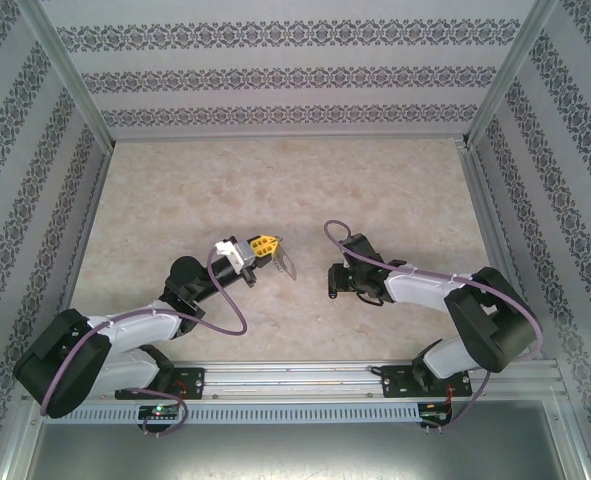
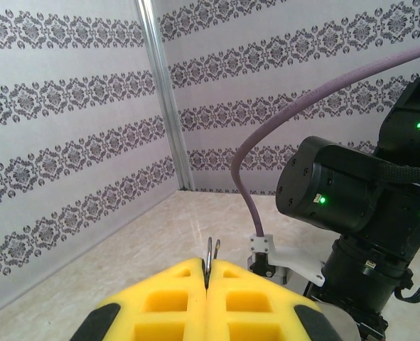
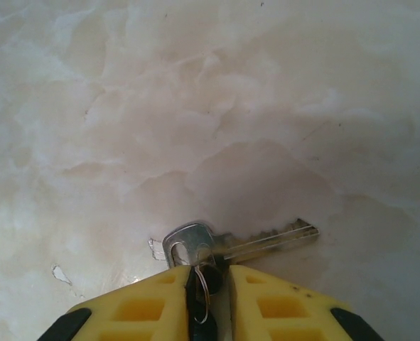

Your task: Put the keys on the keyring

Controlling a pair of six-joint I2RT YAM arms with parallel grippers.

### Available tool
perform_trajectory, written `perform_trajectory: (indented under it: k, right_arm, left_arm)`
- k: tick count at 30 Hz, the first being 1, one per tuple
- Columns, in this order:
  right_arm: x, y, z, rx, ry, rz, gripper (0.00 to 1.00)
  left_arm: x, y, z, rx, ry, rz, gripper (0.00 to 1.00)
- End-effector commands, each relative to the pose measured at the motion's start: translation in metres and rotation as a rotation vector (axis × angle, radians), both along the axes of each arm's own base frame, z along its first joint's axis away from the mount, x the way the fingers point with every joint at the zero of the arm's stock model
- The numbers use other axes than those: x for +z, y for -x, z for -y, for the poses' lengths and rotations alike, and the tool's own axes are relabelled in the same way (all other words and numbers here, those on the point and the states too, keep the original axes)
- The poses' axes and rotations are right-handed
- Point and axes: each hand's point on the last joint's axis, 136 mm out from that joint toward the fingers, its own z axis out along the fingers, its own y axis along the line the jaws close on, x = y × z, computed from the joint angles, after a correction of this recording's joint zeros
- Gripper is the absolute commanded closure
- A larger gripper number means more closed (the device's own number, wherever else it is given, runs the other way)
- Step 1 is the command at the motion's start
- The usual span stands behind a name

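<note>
Keyring [image 1: 286,266] held, key not yet on it.
Top view: keyring clenched in left gripper [image 1: 267,246]; right gripper [image 1: 332,281] near keyring, apart. Left wrist: fingers [image 2: 167,291] shut on keyring's thin edge. Right wrist: key [image 3: 224,245] with its small ring between part-open fingers, poking past fingertips [image 3: 266,291]. Left to do: gripping key, bringing both together, threading.

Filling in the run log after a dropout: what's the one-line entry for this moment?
left claw: shut on keyring | right claw: part open around keys, low over table | keys not yet on keyring
</note>
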Motion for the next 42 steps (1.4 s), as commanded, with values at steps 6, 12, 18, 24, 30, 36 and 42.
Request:
perform_trajectory:
  k: [6, 12, 18, 24, 30, 36, 42]
  right_arm:
    - [0.006, 0.0, -0.007, 0.018, -0.018, 0.014, 0.8]
    - [0.006, -0.002, -0.009, 0.026, -0.019, 0.015, 0.86]
    - [0.014, -0.002, -0.009, 0.036, -0.021, 0.033, 1.0]
    - [0.054, -0.006, -0.011, 0.08, -0.048, 0.144, 1.0]
    - [0.106, -0.008, -0.014, 0.129, -0.149, 0.281, 1.0]
    - [0.15, -0.006, -0.016, 0.165, -0.329, 0.396, 1.0]
    - [0.185, 0.011, -0.024, 0.269, -0.44, 0.513, 1.0]
  left_arm:
    - [0.03, 0.006, 0.005, -0.034, 0.065, 0.07, 1.0]
    - [0.03, 0.006, 0.006, -0.036, 0.066, 0.07, 1.0]
    - [0.029, 0.005, 0.006, -0.037, 0.059, 0.069, 1.0]
    - [0.026, 0.006, 0.008, -0.044, 0.04, 0.059, 1.0]
    - [0.026, 0.006, 0.009, -0.05, 0.033, 0.051, 1.0]
    - [0.021, 0.005, 0.013, -0.056, 0.011, 0.032, 1.0]
    - [0.015, 0.003, 0.02, -0.074, -0.014, 0.01, 1.0]
